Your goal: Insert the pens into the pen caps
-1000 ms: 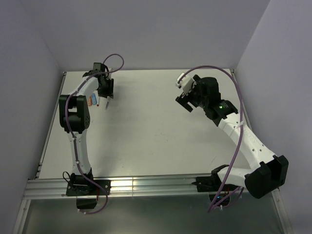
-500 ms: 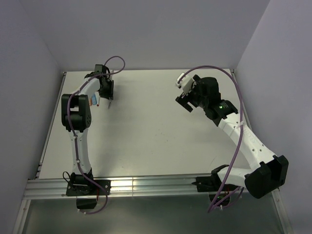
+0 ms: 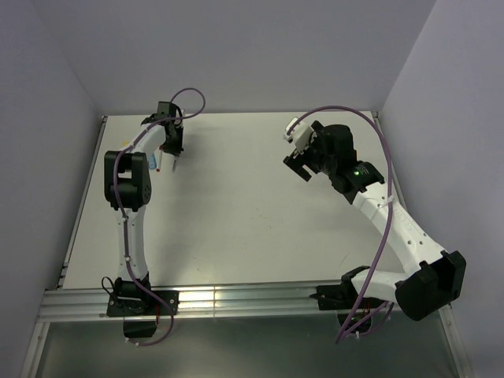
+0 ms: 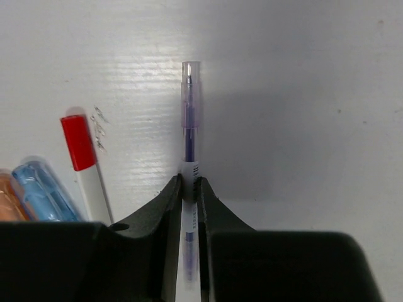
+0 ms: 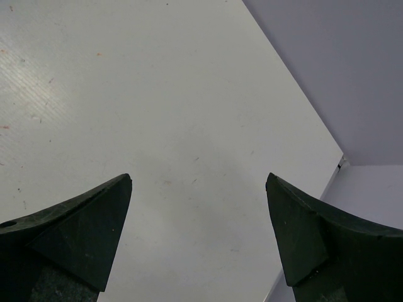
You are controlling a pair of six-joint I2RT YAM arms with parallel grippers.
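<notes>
- between the left jaws, in the left wrist view, sits a thin pen point(image 4: 191, 126); the two black fingers point(image 4: 165, 211) are clenched against its white barrel from both sides, grasping it.
- the thin pen points straight away from the jaws. its forward part is clear and violet-tinted, with a dark ink tube inside and a clear end at the far tip.
- whether it rests on the white surface point(image 4: 302, 94) or hangs just above it, i cannot tell.
- just left of it, and apart from it, lies a white pen point(image 4: 94, 189) with a red cap point(image 4: 77, 143) on its far end, leaning a little leftward.
- further left, at the picture's edge, a stubby blue pen point(image 4: 44, 192) lies against a stubby orange pen point(image 4: 6, 204); the black wrist housing hides the near ends of both.
- from above, the left arm point(image 3: 126, 181) reaches to the far left part of the surface, with its jaws pointing down at this group of pens.
- the right jaws are released and spread wide; the white surface shows in the gap between them, and a pale wall point(image 5: 327, 69) rises beyond its edge.
- from above, the right arm point(image 3: 378, 205) holds its jaws raised over the far right part of the surface, well apart from the pens.
</notes>
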